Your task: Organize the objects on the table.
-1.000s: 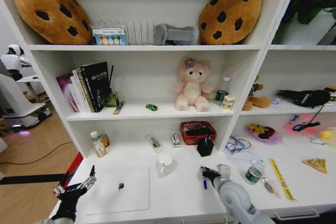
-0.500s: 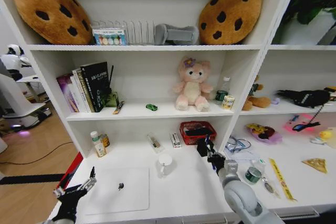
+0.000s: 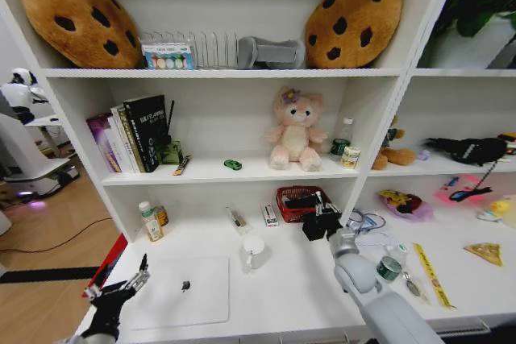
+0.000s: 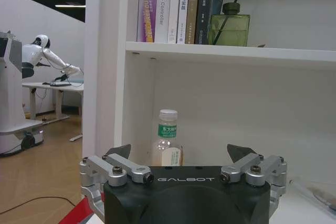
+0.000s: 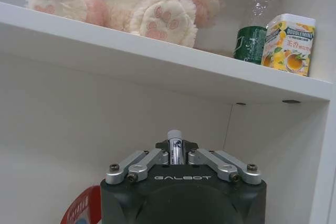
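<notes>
- White desk point(image 3: 282, 296) under the shelving carries most of the clutter; silver laptop point(image 3: 181, 292) lies closed at its left end, a tiny dark logo on the lid.
- Right arm reaches in over the desk's middle toward the back; right gripper point(image 3: 325, 217) is up by the red basket point(image 3: 300, 199) and the black pen holder point(image 3: 314, 228).
- Right wrist view: fingers pinched together on a pen point(image 5: 175, 148), white cap end sticking out between them. Colour of the barrel can't be told.
- Left gripper point(image 3: 121, 286) hangs idle off the desk's left front corner, fingers spread apart, nothing between them; small bottle point(image 4: 167, 142) stands ahead of it under the book shelf.
- White cup point(image 3: 253, 251) sits mid-desk, just right of the laptop.
- Yellow ruler point(image 3: 430, 273) lies at the right end, well apart from the gripper.
- Step, as I read it: carrying the pen to the holder, drop not yet made.
- Next move likely needs the pen lined up over the holder's mouth, then let go without knocking the basket.
</notes>
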{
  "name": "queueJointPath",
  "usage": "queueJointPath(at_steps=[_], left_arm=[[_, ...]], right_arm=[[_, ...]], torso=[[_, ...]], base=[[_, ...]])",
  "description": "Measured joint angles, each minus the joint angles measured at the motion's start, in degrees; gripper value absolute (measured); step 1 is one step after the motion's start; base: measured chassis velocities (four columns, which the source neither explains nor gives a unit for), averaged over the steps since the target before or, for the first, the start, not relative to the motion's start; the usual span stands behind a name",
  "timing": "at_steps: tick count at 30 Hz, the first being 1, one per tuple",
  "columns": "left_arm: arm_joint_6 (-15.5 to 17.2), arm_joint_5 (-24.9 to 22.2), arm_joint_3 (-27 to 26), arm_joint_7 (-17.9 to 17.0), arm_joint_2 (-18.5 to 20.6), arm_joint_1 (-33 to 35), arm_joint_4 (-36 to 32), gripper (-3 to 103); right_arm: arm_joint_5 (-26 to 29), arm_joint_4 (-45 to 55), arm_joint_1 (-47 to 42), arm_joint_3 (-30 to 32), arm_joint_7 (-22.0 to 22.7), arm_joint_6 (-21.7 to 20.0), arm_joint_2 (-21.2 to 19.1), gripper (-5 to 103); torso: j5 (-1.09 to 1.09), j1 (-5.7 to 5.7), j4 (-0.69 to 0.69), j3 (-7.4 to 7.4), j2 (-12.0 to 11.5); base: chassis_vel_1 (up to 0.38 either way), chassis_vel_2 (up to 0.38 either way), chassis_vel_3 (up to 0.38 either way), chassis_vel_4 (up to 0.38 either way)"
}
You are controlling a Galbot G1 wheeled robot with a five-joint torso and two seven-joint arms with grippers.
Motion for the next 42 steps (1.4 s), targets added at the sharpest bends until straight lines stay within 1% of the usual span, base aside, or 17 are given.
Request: queueJointPath(at_steps=[1, 11, 13, 19, 28, 29, 30, 31, 32, 33, 34, 36, 37, 38, 40, 41, 42], left_arm=[[0.22, -0.05, 0.10, -0.07, 0.08, -0.21, -0.12, 100], [0.29, -0.39, 0.00, -0.14, 0.17, -0.25, 0.28, 100], [0.29, -0.48, -0.02, -0.14, 0.25, -0.26, 0.54, 100], [0.29, -0.75, -0.33, -0.14, 0.52, -0.07, 0.75, 100], [0.29, -1.13, -0.62, -0.15, 0.76, -0.08, 0.82, 100], [0.29, -1.15, -0.62, -0.15, 0.76, -0.18, 0.92, 100], [0.29, -1.15, -0.62, -0.15, 0.76, -0.18, 0.92, 100], [0.27, -1.16, -0.58, -0.16, 0.75, -0.27, 1.08, 100], [0.22, -1.16, -0.47, -0.16, 0.71, -0.33, 1.30, 100], [0.22, -1.16, -0.47, -0.16, 0.71, -0.33, 1.30, 100], [0.17, -1.16, -0.34, -0.16, 0.63, -0.39, 1.40, 100], [0.12, -1.11, -0.17, -0.16, 0.43, -0.54, 1.55, 100], [0.09, -1.10, -0.11, -0.16, 0.34, -0.61, 1.57, 100], [0.09, -1.10, -0.11, -0.16, 0.34, -0.61, 1.57, 100], [0.00, -1.10, -0.06, -0.15, 0.16, -0.64, 1.56, 100], [0.00, -1.10, -0.06, -0.15, 0.16, -0.64, 1.56, 100], [-0.08, -1.12, -0.05, -0.11, 0.12, -0.64, 1.54, 100]], right_arm=[[0.41, -1.73, 1.86, -0.80, 0.14, -0.01, 0.09, 12], [0.12, -8.06, 4.17, -2.43, 0.27, 1.03, 0.72, 12], [-1.60, -10.29, 4.99, -3.29, 0.30, 2.17, 1.86, 12], [-2.74, -13.88, 6.74, -4.61, 0.77, 2.98, 4.47, 12], [-2.81, -12.57, 5.12, -4.04, 1.31, 2.73, 4.52, 13], [-2.76, -11.85, 4.40, -3.59, 1.41, 2.60, 4.32, 19], [-2.76, -11.85, 4.40, -3.59, 1.41, 2.60, 4.32, 19], [-2.64, -10.96, 3.63, -3.19, 1.49, 2.31, 4.04, 24], [-2.31, -9.68, 2.58, -2.75, 1.49, 1.63, 3.59, 35], [-2.31, -9.68, 2.58, -2.75, 1.49, 1.63, 3.59, 35], [-2.19, -8.77, 1.95, -2.44, 1.53, 1.14, 3.34, 40], [-1.96, -7.32, 0.95, -2.19, 2.04, 0.71, 2.82, 40], [-1.64, -6.27, 0.40, -2.07, 2.32, 0.51, 2.39, 51], [-1.64, -6.27, 0.40, -2.07, 2.32, 0.51, 2.39, 51], [0.09, -2.13, -1.72, -1.53, 2.75, -0.79, 1.08, 61], [0.09, -2.13, -1.72, -1.53, 2.75, -0.79, 1.08, 61], [0.77, 0.29, -3.20, -1.03, 2.87, -1.58, 0.51, 67]], torso=[[0.00, 0.00, 0.01, 0.00, 0.00], [0.01, 0.00, -0.02, -0.01, 0.00], [0.00, 0.00, 0.00, 0.00, 0.00], [0.00, 0.00, 0.00, 0.00, 0.00], [0.00, 0.00, 0.00, -0.01, 0.00], [0.00, 0.00, -0.02, -0.01, 0.00], [0.00, 0.00, -0.02, -0.01, 0.00], [0.00, 0.00, -0.02, -0.01, 0.00], [0.00, -0.02, -0.02, -0.01, 0.00], [0.00, -0.02, -0.02, -0.01, 0.00], [0.00, -0.01, -0.02, -0.01, 0.00], [0.00, -0.02, 0.00, -0.01, 0.00], [0.01, -0.01, 0.01, -0.01, 0.00], [0.01, -0.01, 0.01, -0.01, 0.00], [0.00, -0.01, 0.01, -0.01, 0.00], [0.00, -0.01, 0.01, -0.01, 0.00], [-0.01, -0.01, 0.00, -0.01, 0.00]], base=[[0.000, 0.000, 0.000, 0.000], [0.000, 0.000, 0.000, 0.000], [0.000, 0.000, 0.000, 0.000], [0.000, 0.000, 0.000, 0.000], [0.000, 0.000, 0.000, 0.000], [0.000, 0.000, 0.000, 0.000], [0.000, 0.000, 0.000, 0.000], [0.000, 0.000, 0.000, 0.000], [0.000, 0.000, 0.000, 0.000], [0.000, 0.000, 0.000, 0.000], [0.000, 0.000, 0.000, 0.000], [0.000, 0.000, 0.000, 0.000], [0.000, 0.000, 0.000, 0.000], [0.000, 0.000, 0.000, 0.000], [0.000, 0.000, 0.000, 0.000], [0.000, 0.000, 0.000, 0.000], [0.000, 0.000, 0.000, 0.000]])
